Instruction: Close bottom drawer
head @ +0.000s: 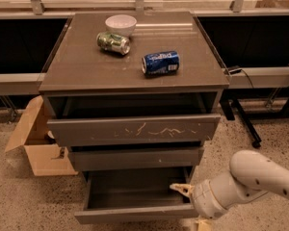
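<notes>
The bottom drawer (pixel 130 215) is the lowest of three grey-brown drawers and stands pulled far out, its dark shallow box open to view. My gripper (pixel 189 206) is at the drawer's front right corner, on a white arm (pixel 253 177) that comes in from the lower right. One cream finger (pixel 180 188) reaches over the drawer's right edge. The other finger (pixel 202 224) hangs lower, in front of the drawer front and cut off by the frame edge. The fingers stand apart with nothing between them.
The scratched top drawer (pixel 135 129) and the plain middle drawer (pixel 135 158) are each partly out. On the cabinet top (pixel 77 71) sit a white bowl (pixel 121 23), a green can (pixel 113 42) and a blue can (pixel 160 63). A cardboard box (pixel 36 148) stands on the floor at left.
</notes>
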`<action>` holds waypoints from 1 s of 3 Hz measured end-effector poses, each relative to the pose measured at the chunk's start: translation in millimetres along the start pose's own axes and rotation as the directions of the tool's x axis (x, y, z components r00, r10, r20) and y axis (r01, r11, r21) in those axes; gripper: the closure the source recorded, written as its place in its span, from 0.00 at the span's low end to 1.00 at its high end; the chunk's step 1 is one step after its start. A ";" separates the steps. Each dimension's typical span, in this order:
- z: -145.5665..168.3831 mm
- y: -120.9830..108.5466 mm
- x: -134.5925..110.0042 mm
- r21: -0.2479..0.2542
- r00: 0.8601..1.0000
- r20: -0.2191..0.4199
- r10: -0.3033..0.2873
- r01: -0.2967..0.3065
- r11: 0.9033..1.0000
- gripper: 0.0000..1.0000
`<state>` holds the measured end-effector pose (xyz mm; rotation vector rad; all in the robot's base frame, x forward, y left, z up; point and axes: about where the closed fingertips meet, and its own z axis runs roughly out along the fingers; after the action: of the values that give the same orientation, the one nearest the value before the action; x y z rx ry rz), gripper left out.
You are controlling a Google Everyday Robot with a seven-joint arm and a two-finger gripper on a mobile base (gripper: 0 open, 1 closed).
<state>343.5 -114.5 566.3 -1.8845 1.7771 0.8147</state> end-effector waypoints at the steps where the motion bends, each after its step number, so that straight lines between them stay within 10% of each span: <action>1: 11.7 2.3 5.6 -0.021 1.000 0.020 0.014 -0.014 1.000 0.00; 3: 35.6 2.2 30.4 -0.053 0.997 0.060 0.043 -0.040 0.998 0.00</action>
<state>337.1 -113.8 519.8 -1.8402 1.7791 0.9322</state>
